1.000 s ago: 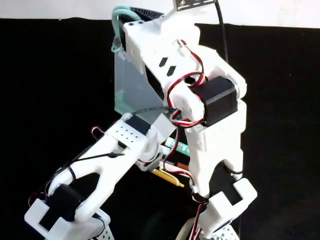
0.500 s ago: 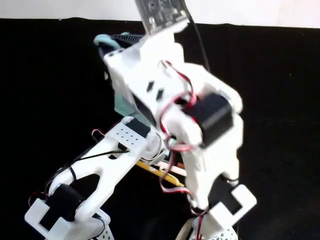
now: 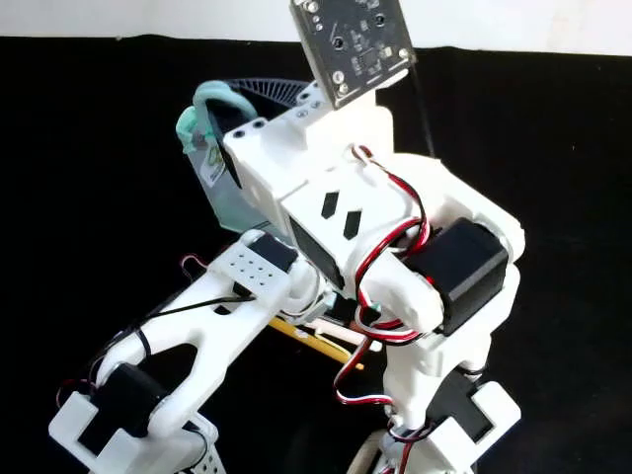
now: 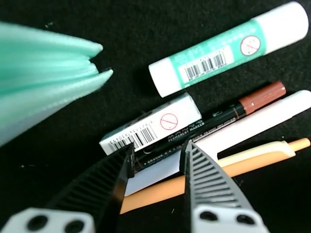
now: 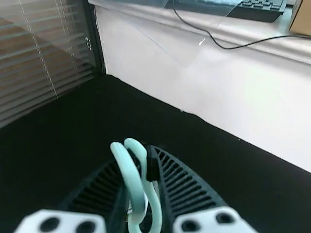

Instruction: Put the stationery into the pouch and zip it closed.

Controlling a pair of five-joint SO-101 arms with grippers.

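My right gripper [image 5: 146,162] is shut on the pale teal loop [image 5: 132,174] of the pouch. In the high view the translucent teal pouch [image 3: 219,193] hangs from that loop [image 3: 197,107] above the table, at the back left. My left gripper [image 4: 158,148] is open, low over the stationery lying side by side: a green-and-white glue stick [image 4: 228,48], a white eraser [image 4: 150,128], a black marker with a brown cap [image 4: 218,116], a white pen [image 4: 257,124] and an orange pen [image 4: 218,170]. The marker lies just beyond the fingertips. A pouch corner [image 4: 43,82] hangs close beside them.
The black table [image 3: 89,148] runs to a white wall at the back. The right arm's body [image 3: 395,257] covers the middle of the high view and hides most of the stationery; a yellow pen [image 3: 316,341] peeks out under it. The left arm [image 3: 197,336] stands at the front left.
The right arm has swung the hanging pouch to the left and turned its wrist, so its camera board now faces up. The left arm has only turned its wrist.
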